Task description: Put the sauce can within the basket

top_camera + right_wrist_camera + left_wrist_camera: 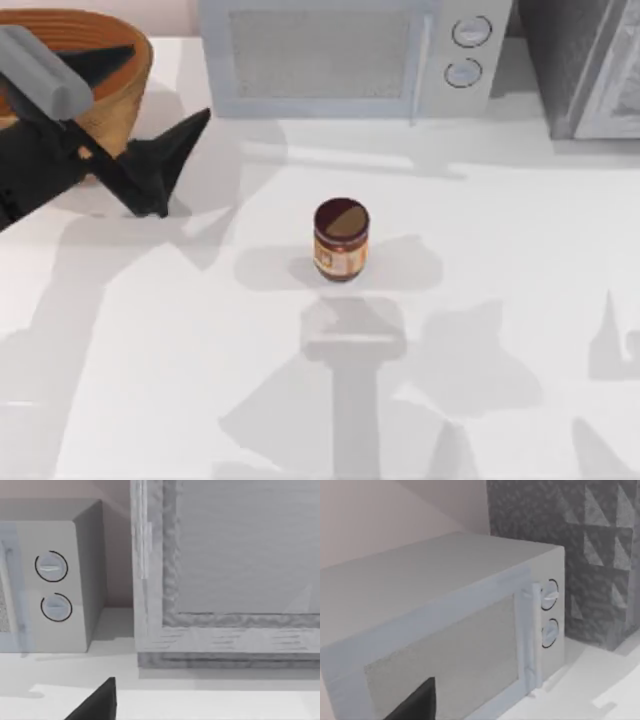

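Your left gripper (165, 150) hangs spread wide beside the basket (130, 85), while the sauce can (341, 238) stands upright mid-desk (500, 330).

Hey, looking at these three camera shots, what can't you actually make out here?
- Basket interior, top view: cut off by the picture's edge and covered by the left arm.
- Left gripper, top view: open or shut cannot be told.
- Sauce can label print, top view: too small to read.
- Microwave, top view: its upper part is cut off.
- Right gripper, right wrist view: one dark fingertip shows at the edge.
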